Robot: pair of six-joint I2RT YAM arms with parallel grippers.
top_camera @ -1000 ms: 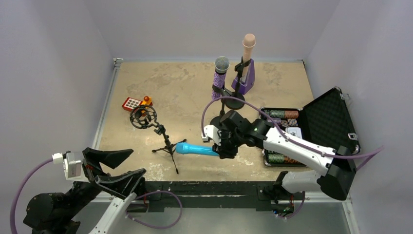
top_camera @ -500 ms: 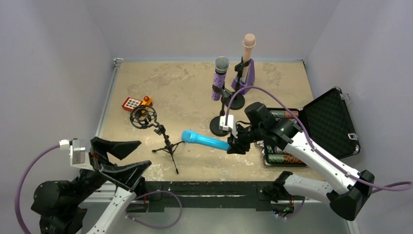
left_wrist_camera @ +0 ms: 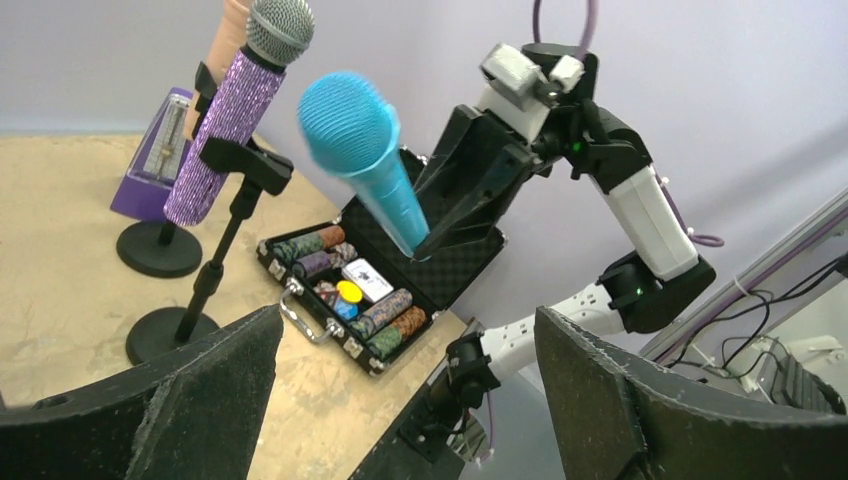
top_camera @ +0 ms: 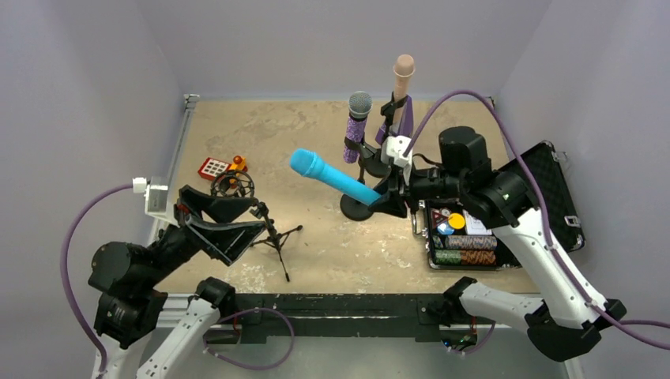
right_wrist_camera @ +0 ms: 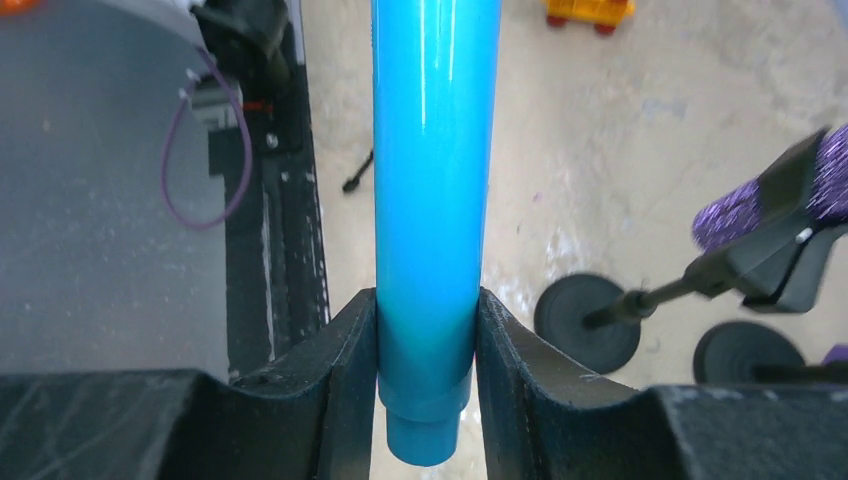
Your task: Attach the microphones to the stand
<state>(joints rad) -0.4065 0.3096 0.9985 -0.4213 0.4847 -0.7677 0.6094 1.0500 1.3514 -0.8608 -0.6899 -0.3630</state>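
Observation:
My right gripper (top_camera: 389, 194) is shut on the tail end of the sky-blue microphone (top_camera: 332, 177), which it holds in the air, slanting up and left. In the right wrist view the blue microphone (right_wrist_camera: 435, 150) sits between both pads (right_wrist_camera: 355, 350). The glittery purple microphone (top_camera: 356, 126) and the pale pink microphone (top_camera: 403, 77) stand clipped in round-based stands (top_camera: 357, 208) at the back. A black tripod stand with an empty shock mount (top_camera: 232, 189) is left of centre. My left gripper (top_camera: 257, 218) hangs open and empty just beside it.
An open black case (top_camera: 533, 185) of poker chips lies at the right. A purple metronome (left_wrist_camera: 155, 155) stands behind the pink microphone's stand. A red keypad toy (top_camera: 213, 167) lies at the left, near the shock mount. The walls close in on three sides.
The right arm has lifted the blue microphone off the table and swung it up. The left arm has risen and moved forward to the tripod stand, still open.

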